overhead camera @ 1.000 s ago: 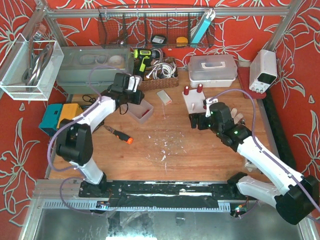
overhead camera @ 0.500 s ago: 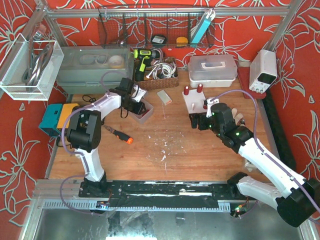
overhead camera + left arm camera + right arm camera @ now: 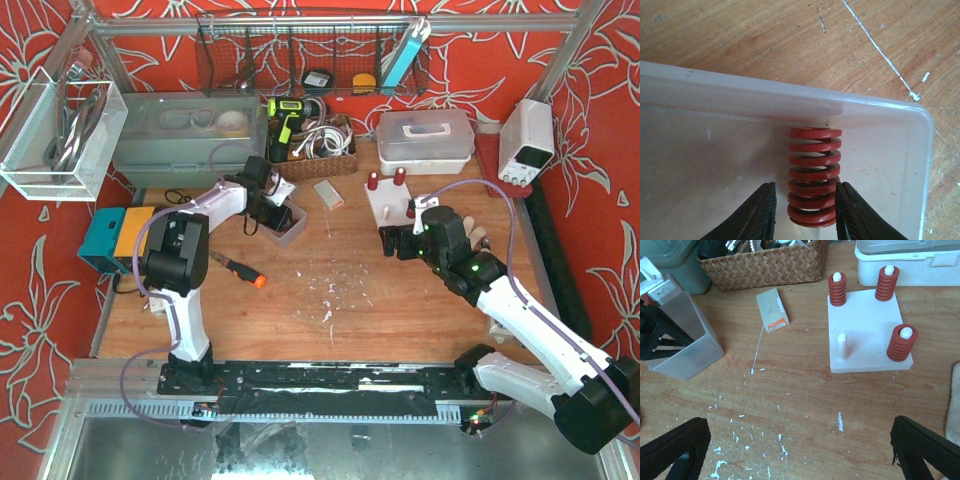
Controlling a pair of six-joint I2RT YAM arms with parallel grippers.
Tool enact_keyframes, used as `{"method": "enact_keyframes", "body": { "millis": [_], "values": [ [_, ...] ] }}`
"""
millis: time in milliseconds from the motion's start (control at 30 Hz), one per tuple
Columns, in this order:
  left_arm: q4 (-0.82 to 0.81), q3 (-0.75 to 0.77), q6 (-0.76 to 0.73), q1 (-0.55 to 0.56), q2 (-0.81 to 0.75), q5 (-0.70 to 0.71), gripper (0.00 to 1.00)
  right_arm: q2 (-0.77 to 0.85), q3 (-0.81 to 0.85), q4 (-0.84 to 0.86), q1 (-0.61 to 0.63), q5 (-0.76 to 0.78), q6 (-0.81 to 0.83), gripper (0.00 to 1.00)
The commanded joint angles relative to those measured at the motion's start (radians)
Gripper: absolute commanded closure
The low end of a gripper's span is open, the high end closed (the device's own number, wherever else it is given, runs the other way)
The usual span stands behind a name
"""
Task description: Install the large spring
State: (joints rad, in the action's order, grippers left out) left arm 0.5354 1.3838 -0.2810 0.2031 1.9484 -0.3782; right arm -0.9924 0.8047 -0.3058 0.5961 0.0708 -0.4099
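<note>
Straddling the red spring [image 3: 814, 170] in the clear bin [image 3: 880, 107], the left tool [image 3: 805, 186] is shown slightly open, not clamped. The right tool [image 3: 797, 447] is held wide open.

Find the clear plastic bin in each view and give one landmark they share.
Top external: clear plastic bin left of centre, at the left gripper.
Left wrist: fills the frame, rim across the top, red spring inside.
Right wrist: far left edge.
Shared landmark: the scratched wooden table.
</note>
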Motion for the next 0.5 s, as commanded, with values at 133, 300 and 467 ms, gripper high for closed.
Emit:
{"method": "enact_keyframes", "body": {
  "millis": [133,300,467],
  "values": [
    [0.034,0.031,-0.027,-0.001,0.059,-0.047,0.6,0.007,-0.012,0.012,0.005,0.03,0.001,0.01],
    [0.031,0.034,-0.019,-0.001,0.085,0.038,0.61,0.02,-0.013,0.01,0.005,0.038,0.003,0.01],
    [0.019,0.033,-0.012,-0.001,0.073,0.062,0.63,0.026,-0.016,0.01,0.005,0.04,0.002,0.01]
  ]
}}
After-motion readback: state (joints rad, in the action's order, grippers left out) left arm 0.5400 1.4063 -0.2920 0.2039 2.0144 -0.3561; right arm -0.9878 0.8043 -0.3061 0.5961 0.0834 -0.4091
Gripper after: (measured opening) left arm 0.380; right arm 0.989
